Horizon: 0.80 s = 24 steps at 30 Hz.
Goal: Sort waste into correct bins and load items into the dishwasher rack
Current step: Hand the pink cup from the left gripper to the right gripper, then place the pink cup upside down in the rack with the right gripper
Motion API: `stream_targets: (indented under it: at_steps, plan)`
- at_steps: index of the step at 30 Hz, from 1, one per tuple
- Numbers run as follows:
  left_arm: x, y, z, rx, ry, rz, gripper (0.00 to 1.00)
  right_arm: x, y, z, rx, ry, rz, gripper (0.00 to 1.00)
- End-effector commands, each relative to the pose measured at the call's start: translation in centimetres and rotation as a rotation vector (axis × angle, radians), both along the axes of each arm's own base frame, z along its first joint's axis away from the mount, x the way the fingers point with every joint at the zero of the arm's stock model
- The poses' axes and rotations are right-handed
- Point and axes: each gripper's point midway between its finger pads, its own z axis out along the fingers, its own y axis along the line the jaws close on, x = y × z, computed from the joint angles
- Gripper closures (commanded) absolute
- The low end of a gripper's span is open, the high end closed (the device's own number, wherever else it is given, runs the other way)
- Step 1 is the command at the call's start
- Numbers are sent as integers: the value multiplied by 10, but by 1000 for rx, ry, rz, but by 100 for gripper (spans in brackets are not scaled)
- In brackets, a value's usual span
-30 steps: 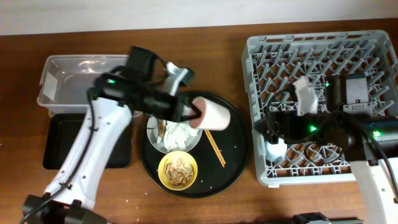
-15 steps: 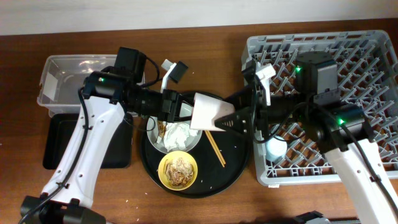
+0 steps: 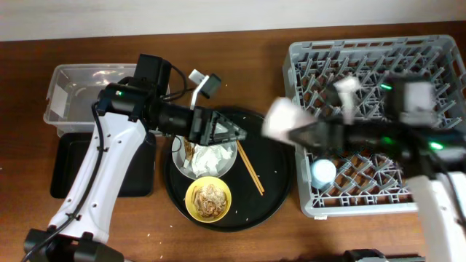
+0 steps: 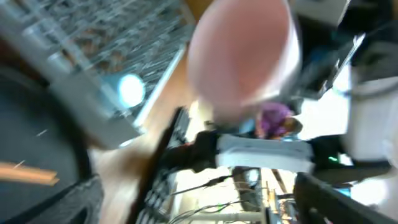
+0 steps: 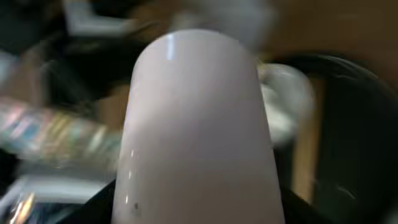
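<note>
- The right gripper [image 3: 293, 131] is pinching the small pink plastic cup [image 3: 280, 118]. In the right wrist view the cup is filling the frame between the fingers.
- The cup is hanging at the 9 o'clock rim of the large square light-grey plastic rack [image 3: 378, 65], above the gap beside the big round black tray [image 3: 280, 182]. It is motion-blurred, so its tilt cannot be told.
- The left gripper [image 3: 237, 133] is showing its fingers spread with nothing between them, over the round tray's 12 o'clock area and apart from the cup.
- The small blue cup [image 3: 322, 172] is sitting in the rack toward 7 o'clock.
- Judgement: the step in hand is loading the pink cup. Doing it well is calling for clearing the rack wall, choosing a free cell away from the blue cup, turning the mouth down between pegs, and releasing only once seated.
</note>
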Motion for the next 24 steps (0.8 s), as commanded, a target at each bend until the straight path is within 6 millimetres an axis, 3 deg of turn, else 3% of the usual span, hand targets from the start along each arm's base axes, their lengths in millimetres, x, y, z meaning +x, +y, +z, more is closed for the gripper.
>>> stream_targets:
  at_steps: [1, 3, 9, 13, 14, 15, 17, 20, 24]
  plan:
    - [8, 16, -29, 210, -48, 56, 1, -10, -116, -57, -435, 281, -554, 46]
    - [10, 19, -35, 248, -58, 67, 1, -34, -159, -79, -638, 434, -721, 46]
    - [12, 26, -44, 315, -60, 82, 1, -42, -166, -125, -733, 740, -668, 47]
    - [13, 31, -51, 364, -60, 93, 1, -42, -153, -165, -749, 907, -538, 47]
    - [12, 31, -51, 367, -60, 93, 1, -37, -152, -172, -759, 904, -528, 43]
    - [12, 31, -51, 367, -58, 93, 1, -24, -153, -177, -754, 864, -546, 28]
    - [12, 31, -51, 367, -57, 93, 1, -8, -155, -176, -730, 814, -588, 7]
    - [10, 32, -52, 371, -48, 91, 1, 3, -156, -153, -714, 739, -608, 10]
    - [7, 32, -53, 380, -36, 86, 2, 15, -144, -88, -612, 501, -616, 13]
